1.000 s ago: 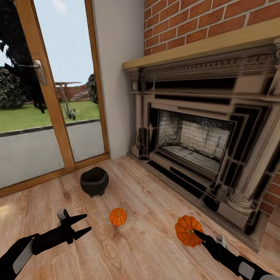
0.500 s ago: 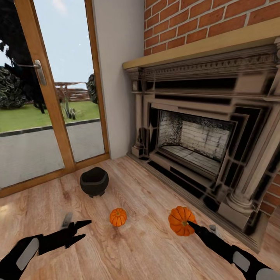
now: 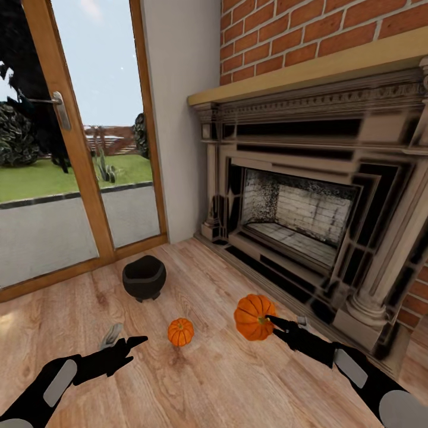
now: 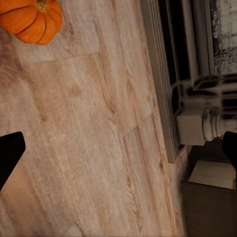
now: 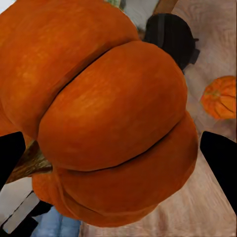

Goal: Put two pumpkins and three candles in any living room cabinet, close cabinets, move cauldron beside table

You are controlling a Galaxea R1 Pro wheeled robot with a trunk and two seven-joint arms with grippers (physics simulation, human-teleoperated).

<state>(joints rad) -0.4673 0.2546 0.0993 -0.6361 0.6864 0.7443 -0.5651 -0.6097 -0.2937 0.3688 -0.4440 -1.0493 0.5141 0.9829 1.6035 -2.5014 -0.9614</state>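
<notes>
**Right arm has one pumpkin off the floor by the fireplace**

Head view: your right fingers (image 3: 268, 321) are clamped on the larger pumpkin (image 3: 252, 317), held above the wood floor (image 3: 226, 380) in front of the fireplace (image 3: 297, 220). The smaller pumpkin (image 3: 180, 331) sits on the floor between your arms, with the black cauldron (image 3: 144, 277) beyond it near the glass door (image 3: 71, 148). Your left fingers (image 3: 132, 346) hover low, spread apart and empty.

Left wrist view: the smaller pumpkin (image 4: 30, 19) lies on the floor; the dark fingertips (image 4: 10, 155) stand wide apart.

Right wrist view: the held pumpkin (image 5: 103, 118) sits close between the fingers; the cauldron (image 5: 173, 37) and the other pumpkin (image 5: 222, 97) lie behind.
</notes>
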